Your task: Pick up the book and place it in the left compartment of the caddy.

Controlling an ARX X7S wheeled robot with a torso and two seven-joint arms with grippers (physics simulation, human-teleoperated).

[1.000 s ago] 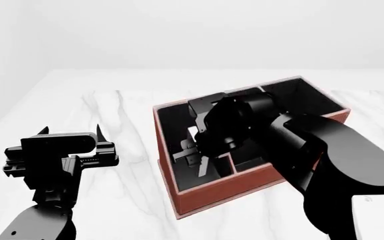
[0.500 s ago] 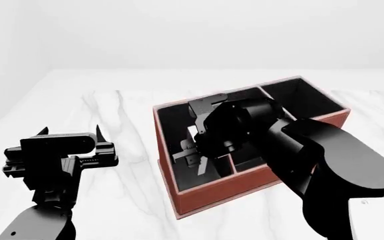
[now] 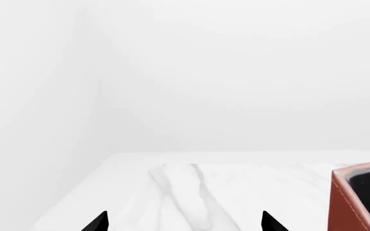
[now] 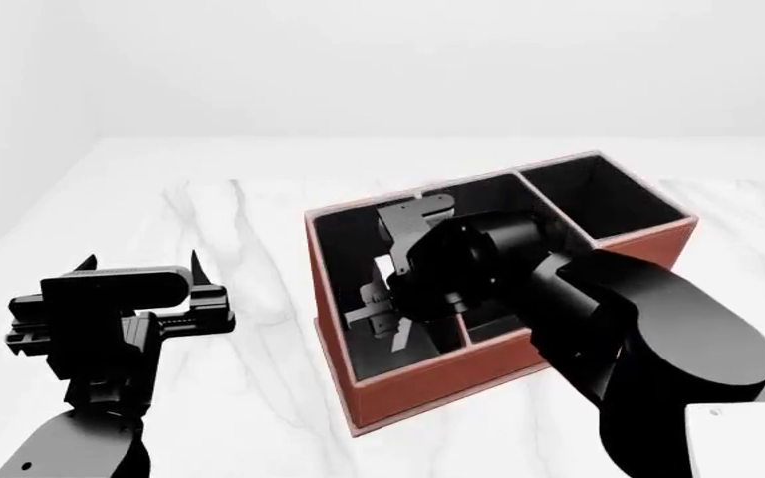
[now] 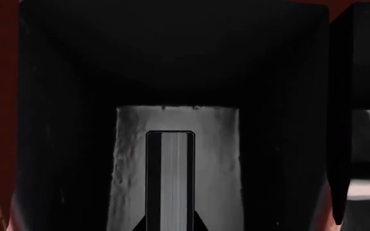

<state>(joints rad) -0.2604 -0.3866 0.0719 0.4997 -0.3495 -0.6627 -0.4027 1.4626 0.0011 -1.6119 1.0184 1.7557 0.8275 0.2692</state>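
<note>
The reddish-brown caddy [image 4: 489, 383] stands on the white marble table. My right gripper [image 4: 389, 304] reaches down into its left compartment [image 4: 340, 244], the long black-lined slot. In the right wrist view the gripper [image 5: 170, 226] is shut on the book [image 5: 170, 178], seen edge-on with black covers and pale pages, standing inside the slot between its black walls [image 5: 56, 144]. In the head view the book is mostly hidden by the gripper. My left gripper [image 4: 143, 299] is open and empty, left of the caddy; its black fingertips [image 3: 98, 222] show in the left wrist view.
The caddy's tall square end cell [image 4: 602, 199] is at the far right, and a divider wall [image 5: 339, 120] separates the slot from the middle cells. A caddy corner [image 3: 349, 202] shows in the left wrist view. White marble table [image 4: 223, 229] surrounds the caddy.
My right arm has shifted a little, the wrist turning slightly, with the gripper still inside the left compartment. The left arm has not moved.
</note>
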